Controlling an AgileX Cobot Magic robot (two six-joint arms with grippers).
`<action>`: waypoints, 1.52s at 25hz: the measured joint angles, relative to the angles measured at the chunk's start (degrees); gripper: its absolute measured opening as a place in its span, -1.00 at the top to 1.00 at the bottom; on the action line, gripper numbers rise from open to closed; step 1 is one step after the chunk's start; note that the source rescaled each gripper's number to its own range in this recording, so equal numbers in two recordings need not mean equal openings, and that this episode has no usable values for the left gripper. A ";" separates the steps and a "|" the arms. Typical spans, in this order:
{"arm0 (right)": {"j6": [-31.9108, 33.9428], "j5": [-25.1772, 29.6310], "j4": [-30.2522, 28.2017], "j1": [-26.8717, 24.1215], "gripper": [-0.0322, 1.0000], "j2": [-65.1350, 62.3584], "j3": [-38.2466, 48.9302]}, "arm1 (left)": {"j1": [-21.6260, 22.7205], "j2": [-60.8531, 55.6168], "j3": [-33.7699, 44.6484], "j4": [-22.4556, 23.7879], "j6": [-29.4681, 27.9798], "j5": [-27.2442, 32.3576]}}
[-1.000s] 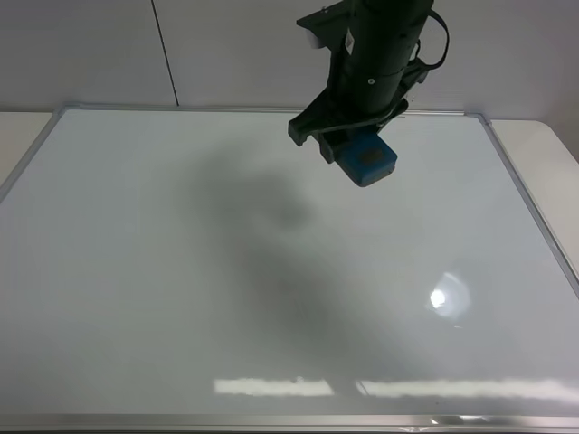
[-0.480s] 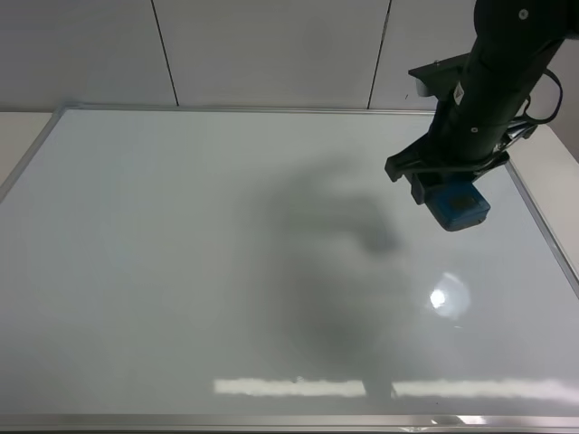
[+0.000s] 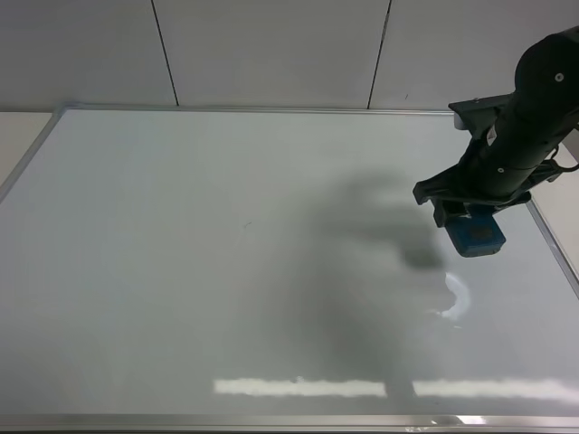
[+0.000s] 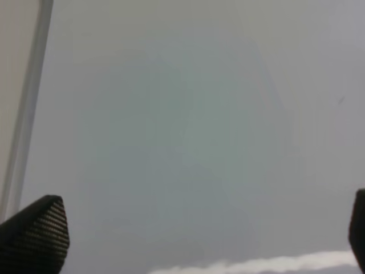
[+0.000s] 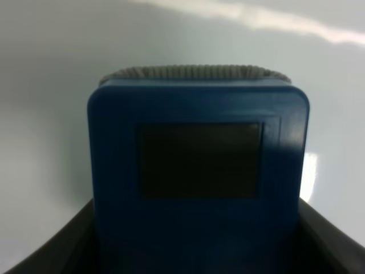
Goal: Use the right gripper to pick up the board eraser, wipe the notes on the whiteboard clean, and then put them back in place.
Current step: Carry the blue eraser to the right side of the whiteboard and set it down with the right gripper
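Right end effector [image 3: 470, 224]: clamped on board eraser [image 3: 478, 237].
Position: above whiteboard [image 3: 181, 271], near right edge.
Left end effector [image 4: 194, 228]: fingers spread, empty.

The high camera looks steeply down on the whole whiteboard [image 3: 226, 271]. Each wrist camera faces along its tool, close to that same board; the right one sits nearest, filled by the board eraser [image 5: 197, 171].

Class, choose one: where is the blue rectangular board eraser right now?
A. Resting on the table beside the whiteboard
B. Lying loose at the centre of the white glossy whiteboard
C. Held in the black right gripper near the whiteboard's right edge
C: the blue rectangular board eraser sits clamped in the black right gripper, close to the right frame of the white glossy whiteboard.
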 joint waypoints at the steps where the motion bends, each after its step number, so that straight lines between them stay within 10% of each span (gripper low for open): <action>1: 0.31 -0.63 0.02 -0.54 0.94 0.06 0.07 | 0.00 0.00 0.00 0.00 0.00 0.00; 33: 0.35 -3.35 1.13 -1.42 0.92 12.88 -6.25 | 0.00 0.00 0.00 0.00 0.00 0.00; 38: 0.35 -3.34 1.13 -1.42 -0.58 12.88 -6.25 | 0.00 0.00 0.00 0.00 0.00 0.00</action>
